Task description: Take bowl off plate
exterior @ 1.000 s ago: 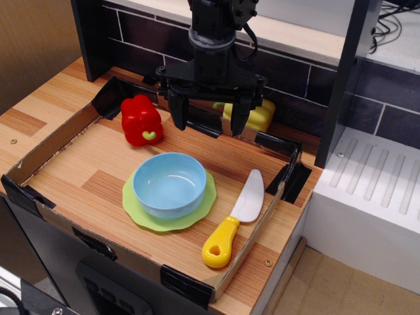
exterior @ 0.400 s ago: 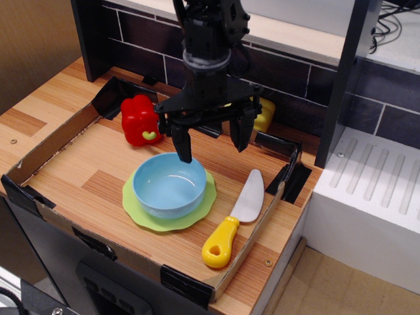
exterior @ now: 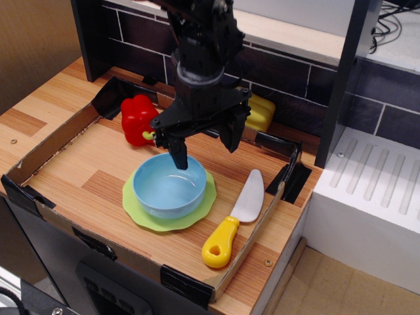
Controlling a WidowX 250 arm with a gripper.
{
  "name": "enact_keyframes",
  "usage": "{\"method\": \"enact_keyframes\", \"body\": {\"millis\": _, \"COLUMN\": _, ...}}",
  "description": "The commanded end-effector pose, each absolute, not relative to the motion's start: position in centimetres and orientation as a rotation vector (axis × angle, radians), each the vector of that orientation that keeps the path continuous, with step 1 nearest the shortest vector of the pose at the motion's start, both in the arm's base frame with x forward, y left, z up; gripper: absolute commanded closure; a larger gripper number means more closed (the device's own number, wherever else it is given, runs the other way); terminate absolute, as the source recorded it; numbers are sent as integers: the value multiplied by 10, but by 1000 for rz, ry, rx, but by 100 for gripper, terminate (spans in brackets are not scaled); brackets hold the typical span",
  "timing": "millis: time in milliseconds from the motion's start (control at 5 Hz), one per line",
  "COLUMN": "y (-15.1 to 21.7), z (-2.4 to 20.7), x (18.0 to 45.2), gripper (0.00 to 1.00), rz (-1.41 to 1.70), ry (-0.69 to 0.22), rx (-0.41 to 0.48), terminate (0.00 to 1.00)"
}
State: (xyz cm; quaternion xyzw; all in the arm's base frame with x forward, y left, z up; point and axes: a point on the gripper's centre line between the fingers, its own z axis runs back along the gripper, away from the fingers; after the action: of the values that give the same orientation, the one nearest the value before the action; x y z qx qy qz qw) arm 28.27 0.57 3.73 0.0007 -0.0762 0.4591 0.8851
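The light blue bowl (exterior: pixel 168 186) sits on the light green plate (exterior: pixel 199 211) in the middle of the wooden tray. My gripper (exterior: pixel 204 148) is open and hangs over the bowl's far rim. Its left finger (exterior: pixel 178 155) reaches down just inside the far rim, and its right finger (exterior: pixel 231 135) is outside the bowl behind it. The gripper holds nothing.
A red toy pepper (exterior: pixel 138 118) stands at the back left. A yellow object (exterior: pixel 260 112) lies at the back, partly hidden by the arm. A toy knife (exterior: pixel 235 218) with a yellow handle lies right of the plate. Cardboard walls (exterior: pixel 46 142) ring the tray.
The gripper has come down and forward from the back of the tray to the bowl's far rim, staying open. The bowl and plate have not moved.
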Motion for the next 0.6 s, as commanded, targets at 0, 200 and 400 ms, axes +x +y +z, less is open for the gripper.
{"method": "enact_keyframes", "body": {"millis": 0, "y": 1, "z": 27, "x": 278, "gripper": 0, "rz": 1016, "ry": -206, "rx": -15, "terminate": 0}}
{"method": "enact_keyframes", "body": {"millis": 200, "y": 2, "z": 24, "x": 280, "gripper": 100, "rz": 1063, "ry": -207, "rx": -39, "terminate": 0}}
{"method": "enact_keyframes", "body": {"millis": 400, "y": 3, "z": 21, "x": 281, "gripper": 100, "rz": 1075, "ry": -178, "rx": -54, "terminate": 0}}
